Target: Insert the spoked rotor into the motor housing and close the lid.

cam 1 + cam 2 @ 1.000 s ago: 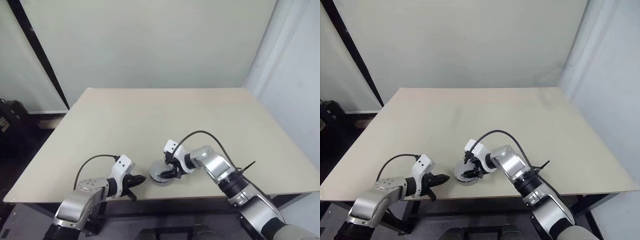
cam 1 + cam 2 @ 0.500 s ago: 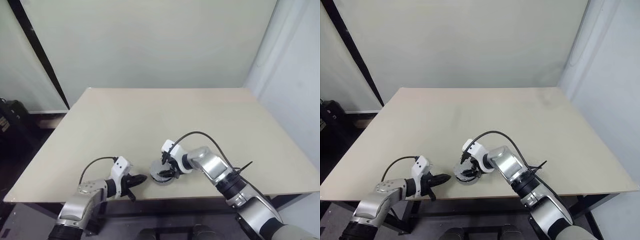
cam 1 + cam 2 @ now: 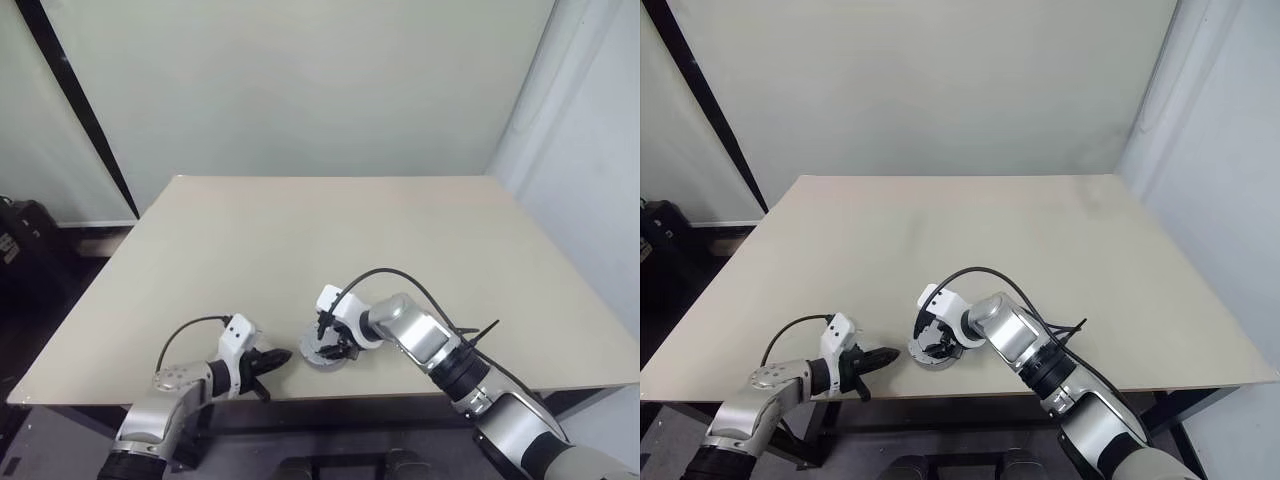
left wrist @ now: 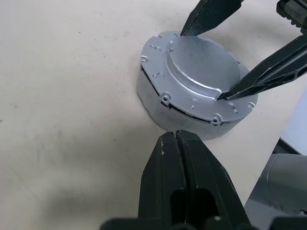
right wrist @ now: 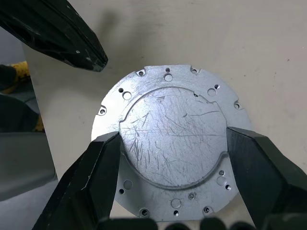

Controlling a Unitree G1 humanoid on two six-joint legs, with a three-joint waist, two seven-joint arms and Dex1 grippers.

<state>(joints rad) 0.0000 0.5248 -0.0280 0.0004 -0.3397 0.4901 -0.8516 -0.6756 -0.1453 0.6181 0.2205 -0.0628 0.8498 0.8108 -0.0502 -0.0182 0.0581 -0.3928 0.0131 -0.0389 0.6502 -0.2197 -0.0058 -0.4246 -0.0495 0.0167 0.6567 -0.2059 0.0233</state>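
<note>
**Silver lid seated on the housing, right fingers astride its raised centre**

Brushed silver metal marks the one assembly on the table: the motor housing, a low round drum near the front edge, with the lid lying flat on top of it. A thin dark seam runs between the lid's flange and the housing wall on the side the left wrist view shows. The lid's face is scratched, has a raised round middle and a ring of small holes around its rim. The spoked rotor cannot be made out; whatever sits inside the housing is covered by the lid. No writing or label can be read on any part.

The right gripper comes down over the assembly from the robot's right, its two black fingers spread wide and resting at opposite edges of the lid's raised middle, one on each side. Whether they press it or merely touch it cannot be told.

The left gripper lies low over the table just beside the housing on the robot's left, fingers pressed together and empty, tips pointing at the housing wall with a small gap between.

The rest of the pale beige tabletop is bare. A black cable loops above the right wrist.
</note>
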